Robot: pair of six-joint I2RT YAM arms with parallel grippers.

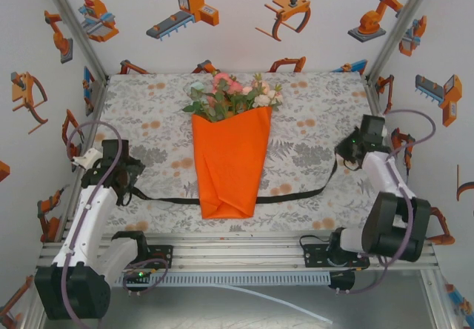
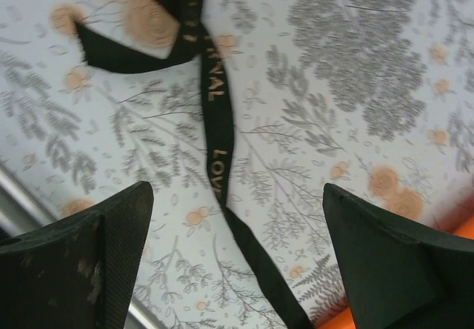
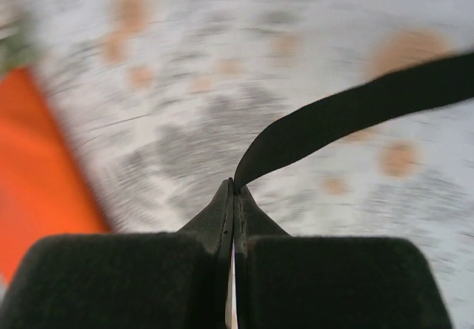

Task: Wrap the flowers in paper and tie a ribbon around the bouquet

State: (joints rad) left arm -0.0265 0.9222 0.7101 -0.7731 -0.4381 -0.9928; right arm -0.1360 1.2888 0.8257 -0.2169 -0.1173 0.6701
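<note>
Your right gripper (image 3: 234, 186) is pinched shut on the black ribbon (image 3: 355, 110), your left gripper (image 2: 235, 194) hangs jaws wide apart over the ribbon's other end, and the bouquet (image 1: 231, 162) lies mid-table on the tablecloth (image 1: 311, 144), ribbon passing under its narrow end.

Your right wrist view blurs the surface (image 3: 222, 62) and paper (image 3: 44, 166); from above, paper hides the middle of the ribbon (image 1: 296, 193).
</note>
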